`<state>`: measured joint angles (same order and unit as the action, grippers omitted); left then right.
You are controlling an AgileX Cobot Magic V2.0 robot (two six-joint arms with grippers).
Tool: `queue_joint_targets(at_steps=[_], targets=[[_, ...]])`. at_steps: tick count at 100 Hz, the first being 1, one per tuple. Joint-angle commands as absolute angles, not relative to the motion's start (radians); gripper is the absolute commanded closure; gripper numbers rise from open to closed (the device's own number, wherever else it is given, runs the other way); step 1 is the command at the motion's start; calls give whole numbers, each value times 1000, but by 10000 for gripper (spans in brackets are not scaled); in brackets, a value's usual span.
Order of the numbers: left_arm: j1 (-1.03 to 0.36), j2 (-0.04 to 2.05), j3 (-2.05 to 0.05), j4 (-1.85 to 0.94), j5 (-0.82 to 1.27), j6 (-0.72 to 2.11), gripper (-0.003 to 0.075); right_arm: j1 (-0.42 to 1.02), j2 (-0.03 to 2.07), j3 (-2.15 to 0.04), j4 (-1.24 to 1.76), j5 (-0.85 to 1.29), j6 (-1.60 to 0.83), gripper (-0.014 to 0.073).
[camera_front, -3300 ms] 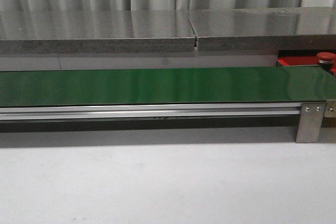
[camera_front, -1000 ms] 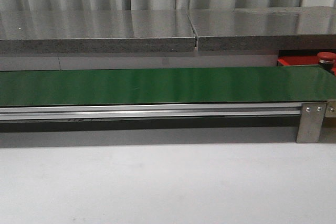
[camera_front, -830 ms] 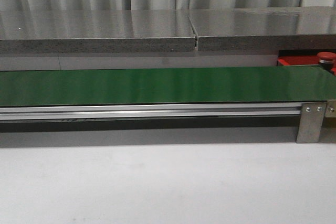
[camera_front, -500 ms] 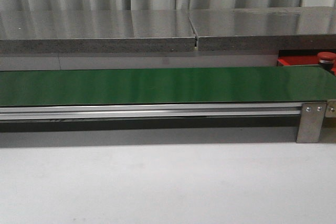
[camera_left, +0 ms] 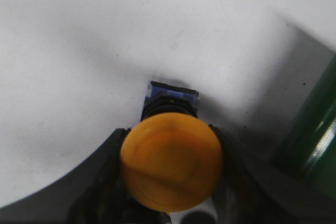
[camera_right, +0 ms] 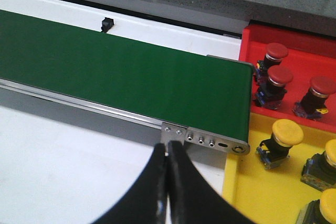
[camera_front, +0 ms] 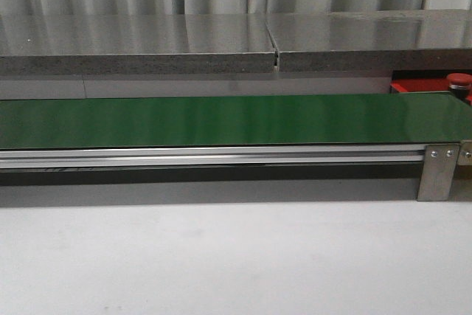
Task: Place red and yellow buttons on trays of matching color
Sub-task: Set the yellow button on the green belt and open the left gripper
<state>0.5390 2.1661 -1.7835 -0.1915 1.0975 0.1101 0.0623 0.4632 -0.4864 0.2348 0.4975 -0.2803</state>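
Note:
In the left wrist view my left gripper (camera_left: pixel 168 132) is shut on a yellow button (camera_left: pixel 170 163), its orange-yellow cap facing the camera and its dark body pointing at the white table. My right gripper (camera_right: pixel 168 150) is shut with nothing in it, hanging over the white table near the belt's end bracket. Beyond that bracket lies the red tray (camera_right: pixel 302 56) with three red buttons (camera_right: pixel 281 75) in it. Beside it the yellow tray (camera_right: pixel 262 187) holds three yellow buttons (camera_right: pixel 287 132). In the front view only a corner of the red tray (camera_front: pixel 413 86) and one red button (camera_front: pixel 458 79) show.
The long green belt (camera_front: pixel 221 119) runs across the table on an aluminium rail with a metal bracket (camera_front: pixel 436 171) at its right end. A grey stone ledge (camera_front: pixel 221 49) stands behind it. The belt's edge (camera_left: pixel 310 140) is close beside my left gripper.

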Motion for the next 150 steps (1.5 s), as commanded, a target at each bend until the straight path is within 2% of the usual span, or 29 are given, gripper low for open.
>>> queue_joint_targets(at_steps=[1, 40, 101, 111, 130, 135, 150], targets=[[537, 2056, -1814, -208, 1074, 119, 472, 64, 466, -513, 235, 428, -289, 651], [497, 1906, -1802, -212, 1099, 119, 515, 64, 466, -513, 235, 428, -289, 651], [325, 1889, -1728, -159, 1053, 119, 513, 64, 466, -513, 235, 428, -289, 651], [325, 1889, -1728, -159, 1051, 119, 461, 64, 466, -513, 235, 428, -289, 651], [325, 1889, -1728, -169, 1046, 119, 195, 64, 466, -513, 235, 428, -289, 651], [325, 1889, -1728, -181, 1044, 119, 170, 64, 466, -513, 235, 428, -289, 651], [325, 1885, -1743, -209, 1037, 119, 173, 64, 466, -513, 235, 428, -289, 651]])
